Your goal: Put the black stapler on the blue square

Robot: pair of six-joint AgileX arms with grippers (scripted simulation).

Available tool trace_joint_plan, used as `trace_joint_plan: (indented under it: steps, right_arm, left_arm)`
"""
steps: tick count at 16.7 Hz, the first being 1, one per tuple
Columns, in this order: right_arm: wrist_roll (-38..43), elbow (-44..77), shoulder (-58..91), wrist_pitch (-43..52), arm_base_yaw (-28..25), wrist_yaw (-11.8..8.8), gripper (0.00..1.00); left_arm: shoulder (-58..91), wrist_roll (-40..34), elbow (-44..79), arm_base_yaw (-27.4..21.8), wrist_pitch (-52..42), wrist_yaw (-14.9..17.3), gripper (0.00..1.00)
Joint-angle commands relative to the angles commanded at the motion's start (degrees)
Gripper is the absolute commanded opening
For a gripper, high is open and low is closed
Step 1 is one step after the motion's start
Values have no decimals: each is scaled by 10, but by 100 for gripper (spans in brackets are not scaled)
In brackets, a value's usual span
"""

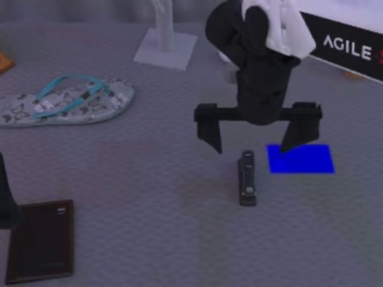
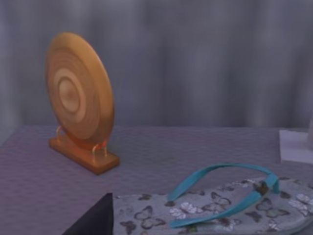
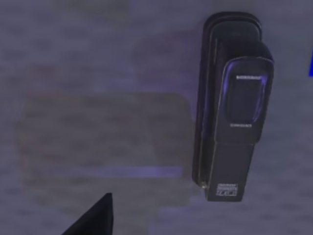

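Observation:
The black stapler (image 1: 246,178) lies flat on the grey table, lengthwise front to back, just left of the blue square (image 1: 299,159) and not touching it. My right gripper (image 1: 254,139) hangs above the stapler's far end, open wide; one finger stands left of the stapler and the other over the blue square's far-left corner. In the right wrist view the stapler (image 3: 234,105) fills the picture's right part, with one fingertip (image 3: 95,218) well off to its side. My left arm (image 1: 5,197) is parked at the table's left edge, and its fingertip (image 2: 95,220) shows over the sandal.
A butterfly-print flip-flop (image 1: 66,101) with teal straps lies at the back left. A dark brown book (image 1: 40,241) sits at the front left. A white stand (image 1: 166,48) is at the back middle, and a wooden disc on a holder (image 2: 80,95) stands beyond the flip-flop.

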State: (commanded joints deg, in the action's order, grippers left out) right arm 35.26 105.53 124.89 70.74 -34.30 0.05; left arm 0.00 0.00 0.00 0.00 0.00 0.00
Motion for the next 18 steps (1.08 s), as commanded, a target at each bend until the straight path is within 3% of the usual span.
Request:
trace_joint_plan:
  steps: [6,11,18]
  right_arm:
    - [3,-103,34,-142,-2,0,100]
    - [4,-118,40,-159,-3,0,100]
    - [4,-118,40,-159,-3,0,47]
  left_arm:
    - [0,0,0,0,0,0,100]
    - [0,0,0,0,0,0,100]
    - [0,0,0,0,0,0,100]
